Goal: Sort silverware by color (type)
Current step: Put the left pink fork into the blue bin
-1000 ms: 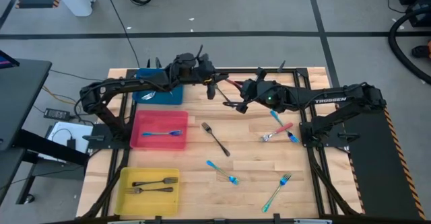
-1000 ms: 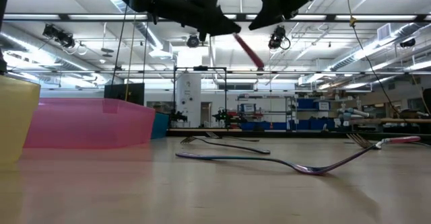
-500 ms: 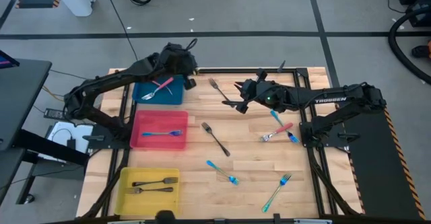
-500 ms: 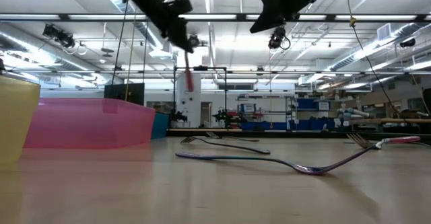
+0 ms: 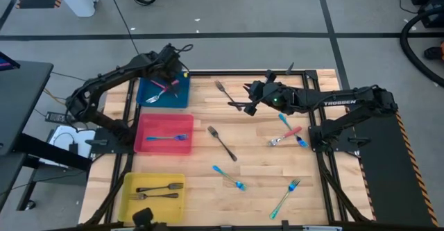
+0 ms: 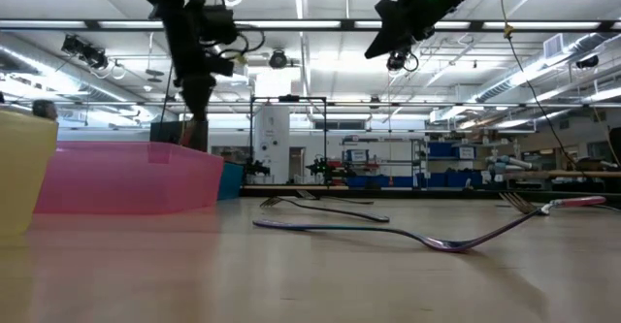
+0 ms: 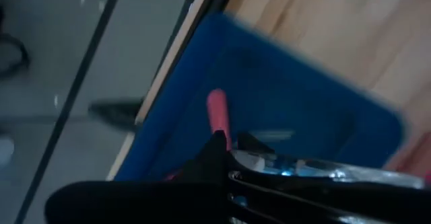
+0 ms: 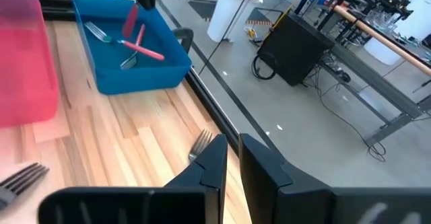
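Note:
My left gripper (image 5: 169,75) hangs over the blue bin (image 5: 147,87) at the table's far left, shut on a red-handled fork (image 8: 130,19). Other red-handled forks (image 8: 149,50) lie flat on the bin's floor. My right gripper (image 5: 240,100) hovers above the far middle of the table, its fingers (image 8: 214,158) a narrow gap apart with nothing between them. A dark fork (image 5: 223,90) lies just beside it. Further blue, red and dark forks lie scattered on the wood. My left gripper comes at the fork steeply from above, pointing down. Its fingers hide the part they pinch. The red handle (image 7: 217,115) sticks out past the fingertips and hangs down toward the blue bin's floor, the fork lifted clear of the table.
A pink bin (image 5: 147,145) holds a blue fork (image 5: 168,137). A yellow bin (image 5: 133,204) holds two dark forks (image 5: 161,188). On the wood lie a dark fork (image 5: 222,143), blue forks (image 5: 229,177) (image 5: 285,197), and a red one crossing a blue one (image 5: 286,134).
My left gripper has swung from the far middle of the table toward the left edge to a spot over the blue bin. It has tipped from nearly level to steeply down. The red-handled fork has gone with it and now hangs handle down. My right arm has kept still.

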Controlling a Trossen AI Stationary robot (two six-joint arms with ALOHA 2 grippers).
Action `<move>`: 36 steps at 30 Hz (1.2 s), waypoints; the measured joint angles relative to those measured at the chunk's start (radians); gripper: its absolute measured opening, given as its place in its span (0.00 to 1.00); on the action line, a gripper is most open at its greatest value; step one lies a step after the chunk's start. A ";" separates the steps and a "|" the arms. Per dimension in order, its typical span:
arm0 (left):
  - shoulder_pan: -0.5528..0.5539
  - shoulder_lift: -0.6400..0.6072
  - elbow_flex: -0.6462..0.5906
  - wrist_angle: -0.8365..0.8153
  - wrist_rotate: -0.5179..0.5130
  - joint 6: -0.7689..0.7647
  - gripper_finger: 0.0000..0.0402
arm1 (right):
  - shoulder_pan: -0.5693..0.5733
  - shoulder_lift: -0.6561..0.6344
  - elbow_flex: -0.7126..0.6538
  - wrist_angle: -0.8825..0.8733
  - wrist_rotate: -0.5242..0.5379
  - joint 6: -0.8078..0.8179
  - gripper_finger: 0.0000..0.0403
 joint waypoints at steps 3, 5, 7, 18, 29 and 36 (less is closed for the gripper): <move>0.034 0.007 -0.029 -0.038 -0.020 0.001 0.09 | -0.007 0.000 -0.006 -0.001 0.000 -0.001 0.12; 0.043 0.006 -0.047 -0.021 -0.067 0.004 0.10 | -0.011 0.000 -0.006 0.002 0.000 -0.001 0.12; 0.055 0.006 -0.068 -0.033 -0.117 0.020 0.10 | -0.012 0.000 -0.006 0.002 0.001 -0.002 0.12; 0.078 0.005 -0.209 0.019 -0.140 0.079 0.11 | -0.013 0.000 -0.006 0.015 0.001 -0.004 0.12; 0.066 0.006 -0.240 0.137 -0.139 0.083 0.11 | -0.013 0.000 -0.006 0.029 0.002 -0.004 0.12; 0.030 0.006 -0.240 0.142 -0.138 0.082 0.20 | -0.013 0.000 -0.006 0.025 0.002 -0.004 0.12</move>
